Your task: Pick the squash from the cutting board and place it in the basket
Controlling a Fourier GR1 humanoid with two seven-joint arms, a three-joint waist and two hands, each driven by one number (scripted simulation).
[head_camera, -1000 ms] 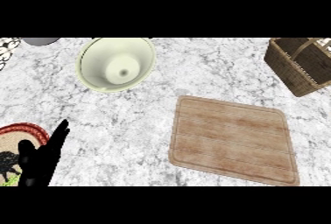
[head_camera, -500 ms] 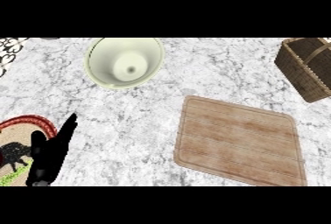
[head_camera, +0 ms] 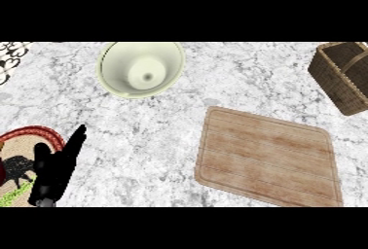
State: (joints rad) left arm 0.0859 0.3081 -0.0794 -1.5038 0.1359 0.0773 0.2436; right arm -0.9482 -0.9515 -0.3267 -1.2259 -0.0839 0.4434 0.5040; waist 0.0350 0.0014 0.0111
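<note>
**No squash in sight on the cutting board**

At the lower left edge of the frame: left hand (head_camera: 57, 168), black, fingers straight and held together, pointing up, pinching nothing, resting over a round woven mat (head_camera: 22, 141) with a red rim. Near the upper left corner, a scrap of black-and-white patterned cloth (head_camera: 13, 56), cut by the frame edge. Further right, upper middle: a pale green bowl (head_camera: 140, 68), apart from everything else. Right of centre and lower: the cutting board (head_camera: 266, 158), wooden, lying flat on the marble counter (head_camera: 215, 82), its top bare. No squash visible on it or anywhere else in view; whereabouts impossible to tell. At the upper right edge: the basket (head_camera: 345, 75), wicker, partly cut off, well apart from the board. Right hand not in view.

Judging from squash in general: likely fairly heavy for its bulk, stiff, smooth-skinned and a bit slippery, not fragile. Best taken round the middle, or at the narrow neck if so shaped, with fingers and thumb curled about it. Between board and basket only open counter, so nothing apparent in the way; the bowl well off that path.
</note>
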